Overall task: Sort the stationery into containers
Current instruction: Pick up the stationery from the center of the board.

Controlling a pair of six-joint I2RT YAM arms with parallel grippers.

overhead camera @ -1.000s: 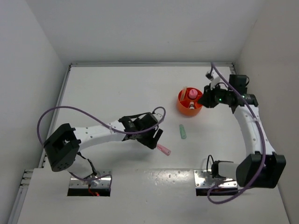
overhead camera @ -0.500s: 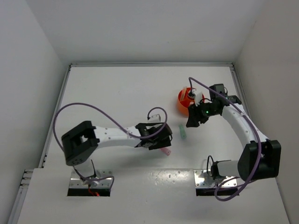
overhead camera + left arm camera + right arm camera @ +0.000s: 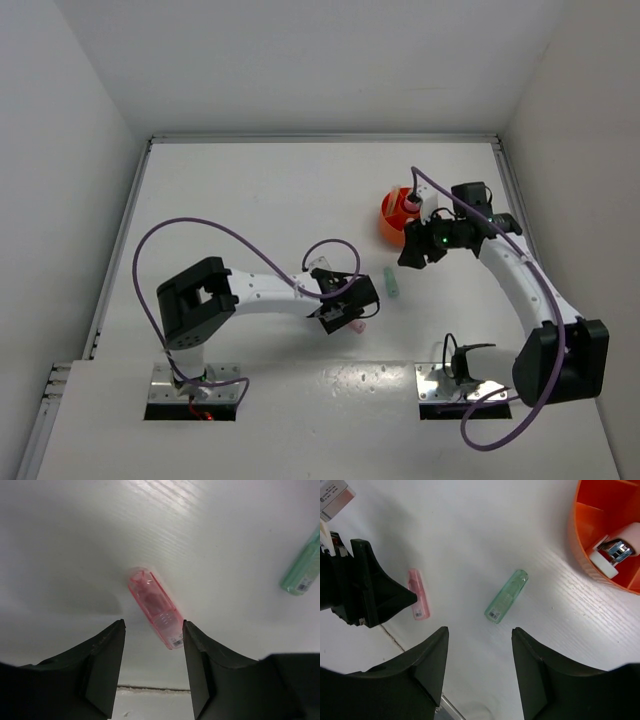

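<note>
Alignment is what this pick is asking for. Left claw (image 3: 152,622) is hovering low over the translucent pink plastic stick (image 3: 154,607), its jaws standing apart and gripping nothing. That stick is lying flat on the white surface (image 3: 75,540), slanting across the gap, with its near end sitting just beside one finger while the other finger is standing clear of it.

Squeezing from this offset would probably be nudging the stick round rather than trapping it. So the wrist should be turning until the fingers are squaring up across the narrow width, and shifting until the stick is sitting centred, before any squeeze.

Right claw (image 3: 479,630) is likewise open and empty, hanging above the mint-green plastic stick (image 3: 506,596), which is lying to the right of the pink one. The round orange plastic bowl with dividers (image 3: 580,555) is sitting farther right and far. With both arms working close together, going one at a time toward the bowl is looking safer.
</note>
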